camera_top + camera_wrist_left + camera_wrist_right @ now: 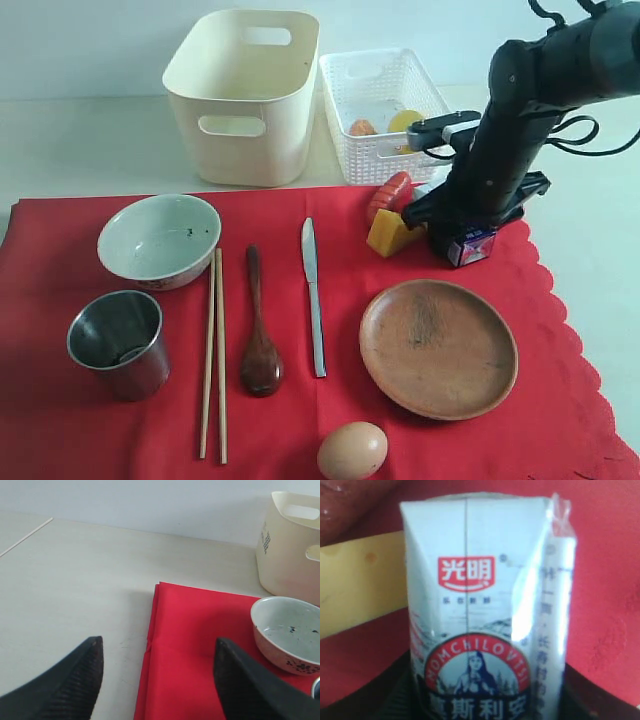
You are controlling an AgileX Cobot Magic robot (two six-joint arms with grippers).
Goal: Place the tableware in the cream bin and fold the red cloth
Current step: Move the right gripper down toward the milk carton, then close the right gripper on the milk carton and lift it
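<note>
Showing the table as an onlooker in the room sees it: the large bright red fabric cloth (50, 430) lies spread flat and unfolded, with all the tableware on it. Behind its far edge stands the big cream smooth-walled plastic bin (270, 150), and just beside that a smaller white lattice basket (385, 160) holding a few food pieces. On the cloth, in falling size: the round brown plate (438, 348), the pale green-white ceramic bowl (160, 240), the steel cup (118, 342), the metal knife (313, 300), the pair of light wooden chopsticks (213, 350) and the dark wooden spoon (259, 340), none yet binned. The right gripper (460, 225) is down at a small white printed milk carton (480, 610), which lies on its side on the cloth just beside a yellow cheese-like wedge (392, 235). Its fingers flank the carton, but whether they press it I cannot tell. The left gripper (157, 680) hangs with jaws spread wide and nothing between them, facing the cloth's left edge, back from the bowl. Step in hand, by my reading: removing the carton, which is no tableware. To do it well, close on its flat sides just firmly enough not to dent it, lift straight up clear of the wedge, and set it in the lattice basket, not the cream bin
</note>
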